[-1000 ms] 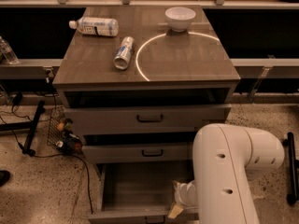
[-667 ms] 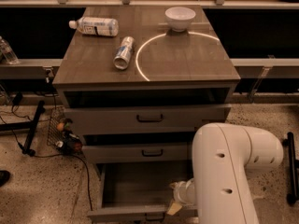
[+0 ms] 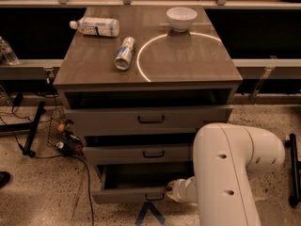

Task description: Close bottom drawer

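The bottom drawer [image 3: 127, 195] is the lowest, narrowest grey wood-grain front of the cabinet [image 3: 188, 65]. It stands partly open, showing a dark gap behind its front, and its small dark handle [image 3: 154, 197] faces me. My gripper [image 3: 171, 190] is at the right end of the drawer front, touching or very near it, beside the handle. The big white arm [image 3: 225, 173] hides most of the gripper and the drawer's right end.
The middle drawer [image 3: 153, 153] and top drawer [image 3: 150, 119] also stand slightly out. A plastic bottle [image 3: 96, 26], a can [image 3: 124, 53] and a white bowl [image 3: 181, 18] lie on the cabinet top. Cables and a wire basket [image 3: 61, 131] sit left; a blue floor mark [image 3: 150, 214] is in front.
The bottom drawer's front has moved back toward the cabinet, so less of its inside shows. The gripper has moved in with it.
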